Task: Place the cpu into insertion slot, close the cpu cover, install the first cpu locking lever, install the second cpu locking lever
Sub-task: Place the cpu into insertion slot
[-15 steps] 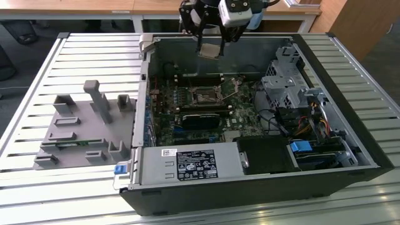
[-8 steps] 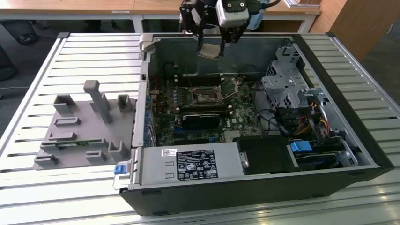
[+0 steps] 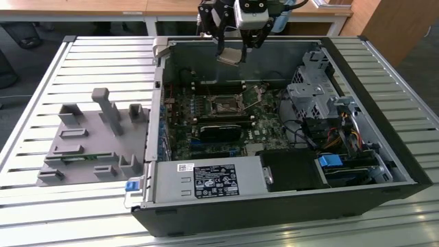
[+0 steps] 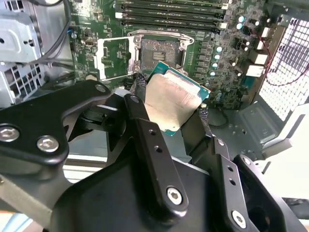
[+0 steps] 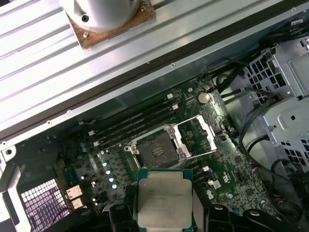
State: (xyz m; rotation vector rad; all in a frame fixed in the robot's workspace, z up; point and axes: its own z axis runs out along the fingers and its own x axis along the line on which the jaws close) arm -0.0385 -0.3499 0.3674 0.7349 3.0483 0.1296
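I am holding the cpu (image 4: 174, 99) by two opposite edges, my jaws clamping it with the metal top facing up toward the wrist. I judge this edge hold is keeping the underside clear for seating. In the exterior view I am hanging high over the open computer case (image 3: 384, 175), which is resting on the slatted surface (image 3: 103, 56). The chip is sitting at about 12 o'clock of the insertion slot (image 3: 225, 106), well apart from it and near the far wall. It appears slightly tilted rather than level. In both wrist views the slot is lying bare, its dark centre exposed and nothing seated in it. The cpu cover (image 5: 195, 137) is standing swung open on the side toward the drive cage (image 5: 285, 96), at about 3 o'clock of the slot in the exterior view, evidently leaving the way down unobstructed. The memory slots (image 5: 135, 121) are running just beside the slot at 12 o'clock. I cannot tell how the locking levers are lying.
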